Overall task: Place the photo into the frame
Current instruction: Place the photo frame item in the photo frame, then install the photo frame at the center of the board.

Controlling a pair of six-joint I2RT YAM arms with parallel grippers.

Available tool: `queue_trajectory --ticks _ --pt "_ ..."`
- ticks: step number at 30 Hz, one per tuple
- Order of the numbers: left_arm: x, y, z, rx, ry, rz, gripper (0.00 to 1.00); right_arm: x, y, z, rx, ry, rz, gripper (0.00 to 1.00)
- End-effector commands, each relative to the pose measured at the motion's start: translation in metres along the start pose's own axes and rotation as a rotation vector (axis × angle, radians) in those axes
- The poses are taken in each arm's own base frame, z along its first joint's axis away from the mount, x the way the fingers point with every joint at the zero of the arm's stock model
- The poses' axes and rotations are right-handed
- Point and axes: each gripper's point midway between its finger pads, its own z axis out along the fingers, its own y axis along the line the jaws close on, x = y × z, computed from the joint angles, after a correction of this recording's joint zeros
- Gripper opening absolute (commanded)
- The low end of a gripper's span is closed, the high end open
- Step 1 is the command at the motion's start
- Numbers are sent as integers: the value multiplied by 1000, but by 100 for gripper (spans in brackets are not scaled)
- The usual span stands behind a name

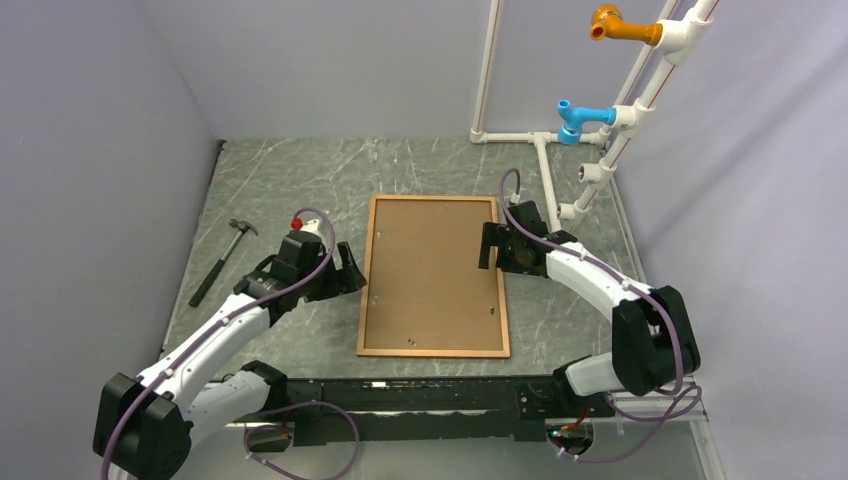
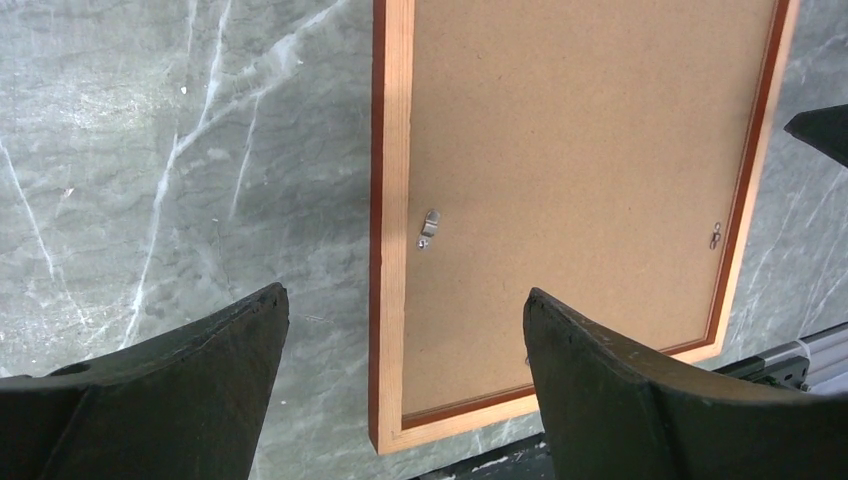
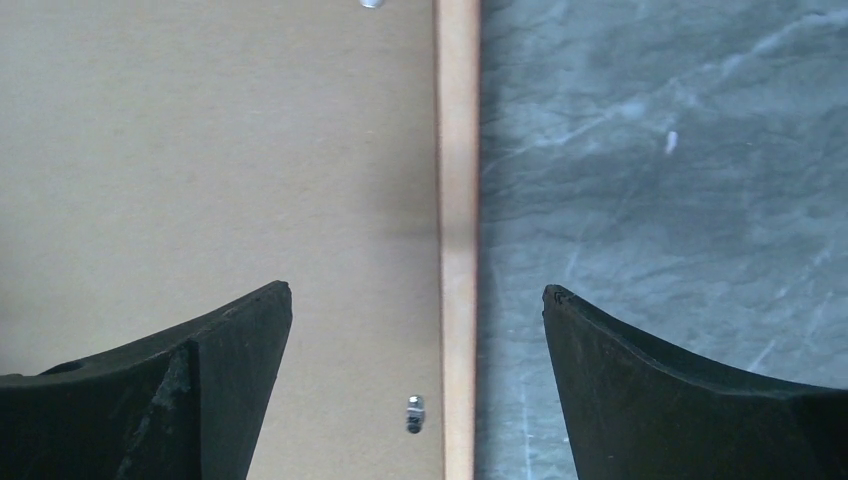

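Observation:
The frame (image 1: 433, 352) of thin reddish-brown wood lies flat in the middle of the table, back side up. A plain brown backing board (image 1: 432, 272) fills it. The photo is hidden. My left gripper (image 1: 352, 270) hovers at the frame's left rail, open. In the left wrist view its fingers straddle that rail (image 2: 392, 200) near the close corner, left gripper (image 2: 405, 293) holding nothing. My right gripper (image 1: 487, 246) is open over the right rail. In the right wrist view that rail (image 3: 458, 150) runs between the fingers of the right gripper (image 3: 416, 288), board (image 3: 200, 130) on the left.
A hammer (image 1: 222, 260) lies on the marble table left of the left arm. A white pipe rack (image 1: 546, 150) with a blue fitting (image 1: 580, 115) and an orange one (image 1: 620, 25) stands at the back right. Small metal clips (image 2: 429, 226) sit on the board. Walls close in the sides.

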Motion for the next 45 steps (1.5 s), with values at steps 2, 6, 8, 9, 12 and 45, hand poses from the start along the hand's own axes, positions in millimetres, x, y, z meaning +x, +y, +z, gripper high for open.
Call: queue_trajectory --ticks 2,6,8,9,12,45 --pt "7 -2 17 22 23 -14 89 23 -21 16 73 86 -23 95" --pt "20 4 32 8 77 -21 87 36 -21 24 61 125 -25 86" --pt "25 8 38 0 96 -22 87 40 -22 26 56 134 -26 83" --pt "28 10 42 -5 108 -20 86 42 -23 26 57 138 -26 79" --pt "34 13 50 -10 128 -17 85 47 -24 25 54 140 -25 71" --pt "55 14 84 -322 227 176 65 53 -22 14 20 142 -32 57"
